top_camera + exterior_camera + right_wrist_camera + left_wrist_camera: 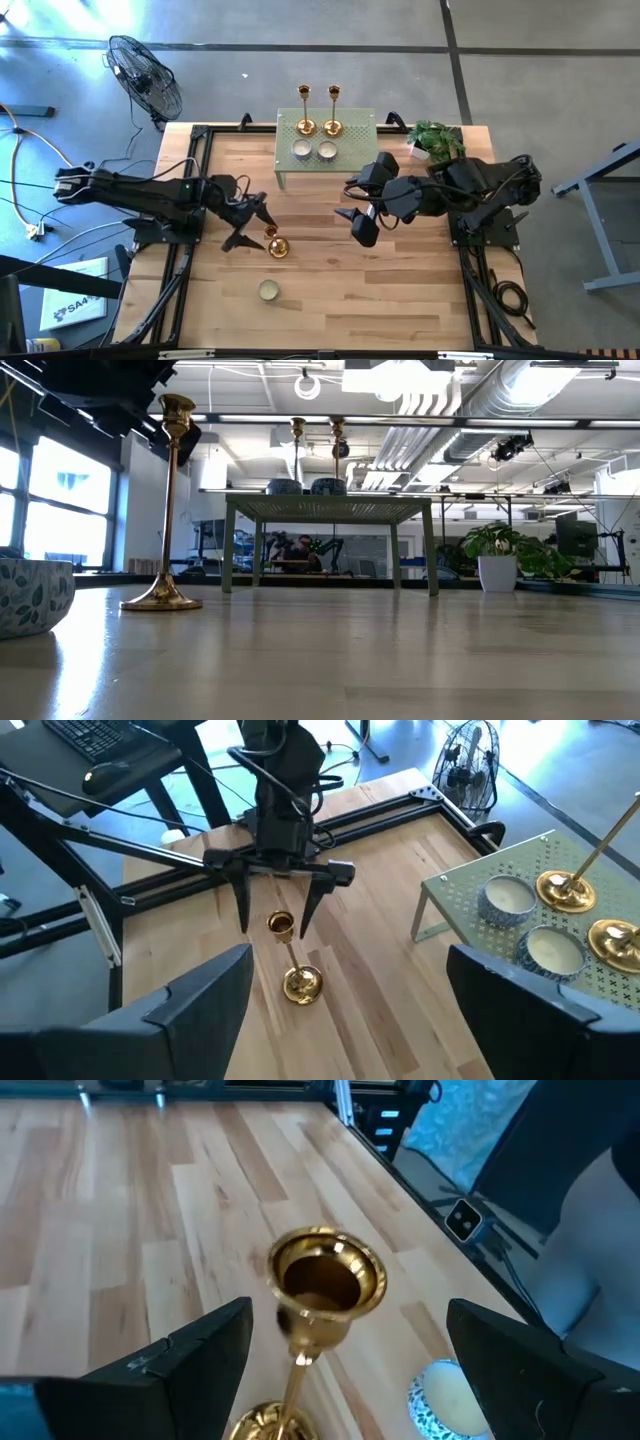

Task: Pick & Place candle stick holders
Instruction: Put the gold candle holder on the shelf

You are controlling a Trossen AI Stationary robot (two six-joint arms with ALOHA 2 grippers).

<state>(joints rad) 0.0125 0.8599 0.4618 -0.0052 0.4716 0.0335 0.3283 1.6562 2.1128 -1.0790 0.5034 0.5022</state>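
Left gripper — fingers spread apart — straddles the upright candlestick, stem vertical, cup between the fingers; right gripper, open, waits well apart.

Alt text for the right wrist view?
The left end effector, open, straddles the cup of a gold candle stick holder upright on the wooden table. A green perforated stand holds two more holders and two candle bowls.

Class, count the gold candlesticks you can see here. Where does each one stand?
3. Two shiny gold metal candlesticks stand on the green perforated shelf; the third stands on the wooden table.
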